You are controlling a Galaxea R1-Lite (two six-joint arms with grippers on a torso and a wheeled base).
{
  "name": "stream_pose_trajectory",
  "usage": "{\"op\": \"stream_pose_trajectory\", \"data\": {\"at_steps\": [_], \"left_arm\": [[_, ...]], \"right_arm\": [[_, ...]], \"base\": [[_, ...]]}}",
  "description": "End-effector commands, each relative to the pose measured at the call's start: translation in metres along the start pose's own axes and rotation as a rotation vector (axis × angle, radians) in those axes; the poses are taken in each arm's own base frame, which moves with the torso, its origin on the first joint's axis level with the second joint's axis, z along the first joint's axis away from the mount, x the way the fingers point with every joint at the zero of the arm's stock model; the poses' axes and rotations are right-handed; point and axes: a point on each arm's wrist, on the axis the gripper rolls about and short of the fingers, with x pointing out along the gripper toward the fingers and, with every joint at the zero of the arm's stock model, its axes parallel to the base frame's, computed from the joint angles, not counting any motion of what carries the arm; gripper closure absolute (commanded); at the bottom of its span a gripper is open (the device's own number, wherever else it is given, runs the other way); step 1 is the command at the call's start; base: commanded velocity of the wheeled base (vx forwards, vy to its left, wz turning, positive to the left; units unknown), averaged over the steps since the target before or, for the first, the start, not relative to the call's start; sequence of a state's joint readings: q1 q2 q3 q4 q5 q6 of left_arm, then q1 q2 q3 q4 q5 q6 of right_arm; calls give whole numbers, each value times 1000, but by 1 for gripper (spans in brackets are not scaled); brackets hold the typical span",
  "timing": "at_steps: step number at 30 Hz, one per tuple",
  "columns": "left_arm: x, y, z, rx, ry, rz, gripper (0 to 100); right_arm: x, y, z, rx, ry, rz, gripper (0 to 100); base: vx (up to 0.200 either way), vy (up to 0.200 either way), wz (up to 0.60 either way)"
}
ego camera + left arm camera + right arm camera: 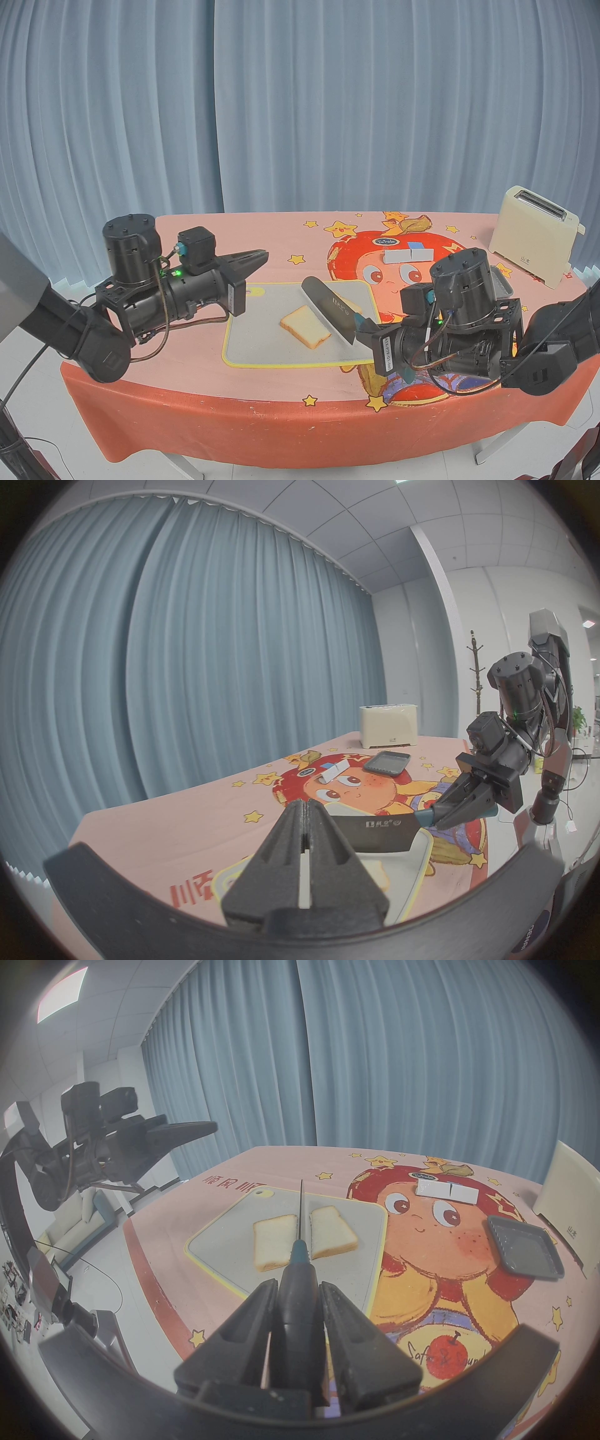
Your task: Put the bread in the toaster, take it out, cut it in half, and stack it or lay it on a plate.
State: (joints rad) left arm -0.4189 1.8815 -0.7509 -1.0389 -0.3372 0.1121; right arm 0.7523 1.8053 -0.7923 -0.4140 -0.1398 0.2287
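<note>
On the grey cutting board lies the bread. In the right wrist view it shows as two pieces, one on each side of the knife blade. My right gripper is shut on the knife's teal handle at the board's front right. The blade stands edge-down across the middle of the bread. My left gripper is shut and holds nothing; it hangs above the board's back left corner. The cream toaster stands at the far right with its slots bare.
A dark rectangular tray lies between the board and the toaster, partly behind my right arm in the head view. Small white and blue tags lie on the printed tablecloth behind the board. The table's front edge is close to the board.
</note>
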Motion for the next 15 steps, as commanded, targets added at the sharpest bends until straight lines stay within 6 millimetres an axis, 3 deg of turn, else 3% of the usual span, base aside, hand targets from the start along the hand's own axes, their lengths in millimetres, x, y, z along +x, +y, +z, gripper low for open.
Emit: {"op": "stream_pose_trajectory", "data": {"at_steps": [1, 5, 7, 11, 15], "left_arm": [[-47, 9, 1, 6, -23, 124, 100], [-77, 18, -11, 22, -57, 209, 100], [-104, 22, -25, 25, -60, 278, 100], [-151, 10, -37, -17, -66, 353, 100], [-175, 1, -44, -59, -38, 395, 100]], "right_arm": [[-6, 0, 2, 1, -13, 1, 100], [-12, 0, 6, 5, -37, 5, 100], [-17, 0, 10, 8, -58, 9, 100], [-29, 1, 18, 18, -123, 23, 100], [-29, 0, 18, 21, -145, 24, 100]], "base": [[0, 0, 0], [0, 0, 0], [0, 0, 0], [0, 0, 0], [0, 0, 0]]}}
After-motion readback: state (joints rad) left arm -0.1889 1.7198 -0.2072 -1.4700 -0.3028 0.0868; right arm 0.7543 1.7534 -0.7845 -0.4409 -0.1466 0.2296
